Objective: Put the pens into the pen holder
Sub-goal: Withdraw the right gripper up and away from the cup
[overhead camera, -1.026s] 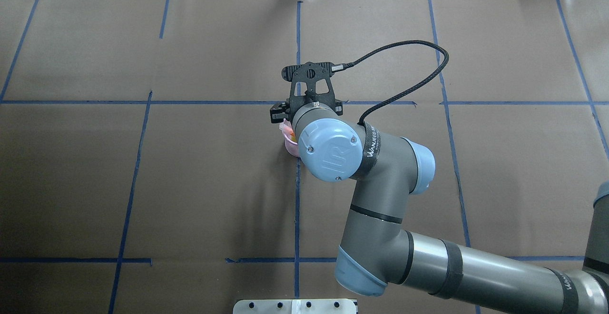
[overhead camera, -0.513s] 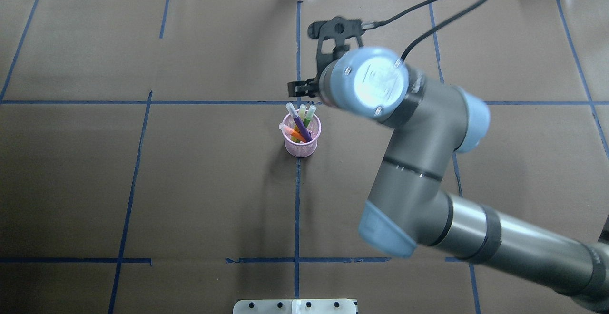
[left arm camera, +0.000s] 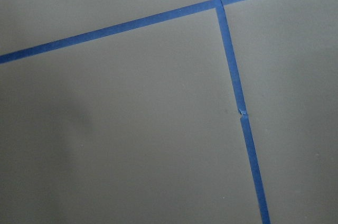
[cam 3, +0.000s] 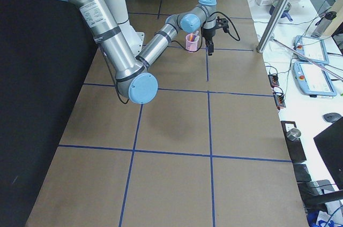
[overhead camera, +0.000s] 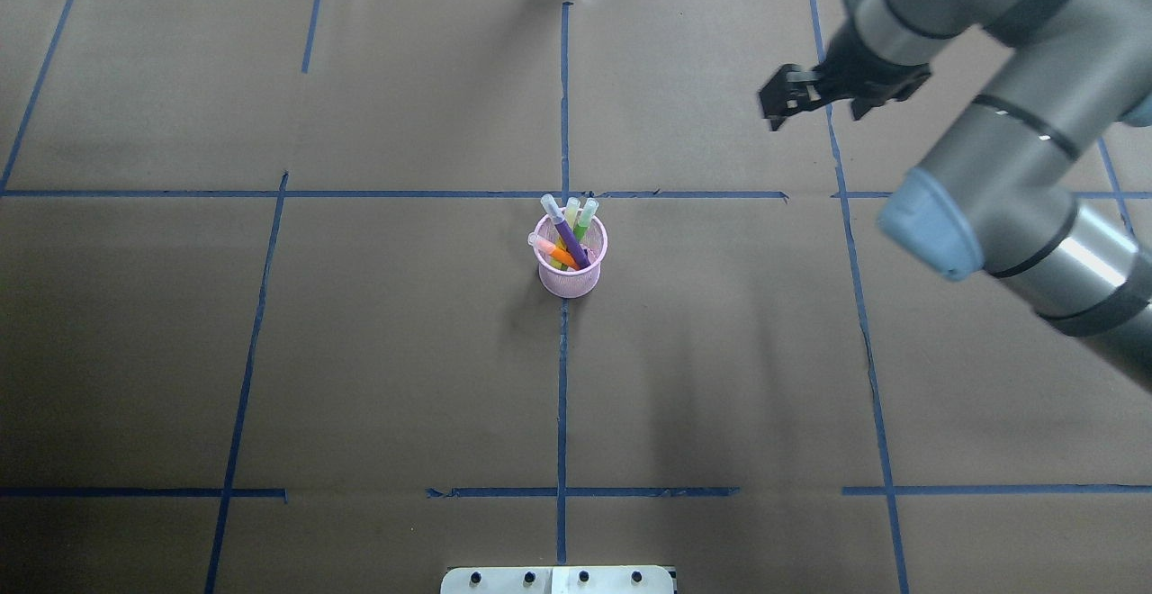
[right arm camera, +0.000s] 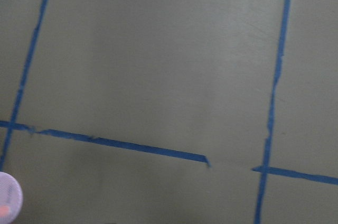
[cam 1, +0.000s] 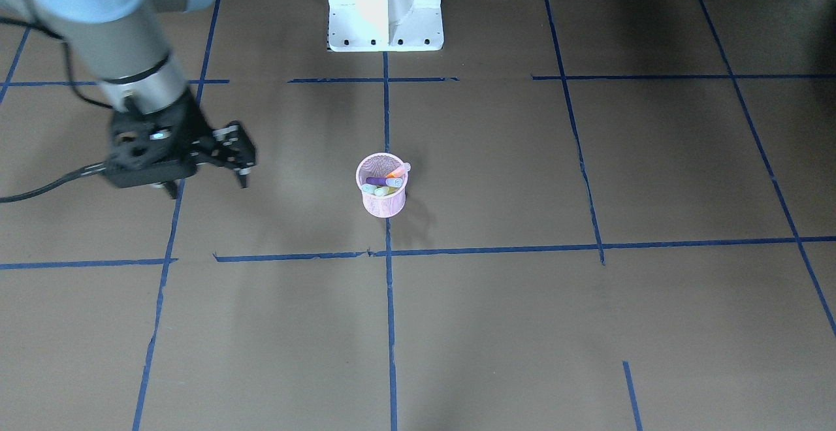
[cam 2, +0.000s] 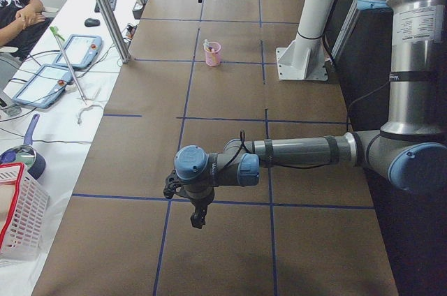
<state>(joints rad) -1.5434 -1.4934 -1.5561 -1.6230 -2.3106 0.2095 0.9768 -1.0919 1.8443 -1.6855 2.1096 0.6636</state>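
The pink mesh pen holder (overhead camera: 570,274) (cam 1: 381,206) stands upright at the table's middle, on a blue tape line. The purple pen (overhead camera: 567,236), orange pen, yellow pen and green pen (overhead camera: 583,219) lean inside it, pale caps up. My right gripper (overhead camera: 817,112) (cam 1: 208,183) hangs open and empty above the table, well off to the holder's far right. The left gripper (cam 2: 198,218) shows only in the exterior left view, low over bare table near that end. I cannot tell whether it is open or shut.
The white robot pedestal (cam 1: 385,6) stands at the near edge. Blue tape lines grid the brown table. Beyond the far edge are a metal post (cam 2: 105,10), tablets, a red basket (cam 2: 17,212) and a seated person (cam 2: 21,6).
The right arm rose from over the pen holder and swung away to the far right. The holder and its four pens, covered one second ago, are in full view.
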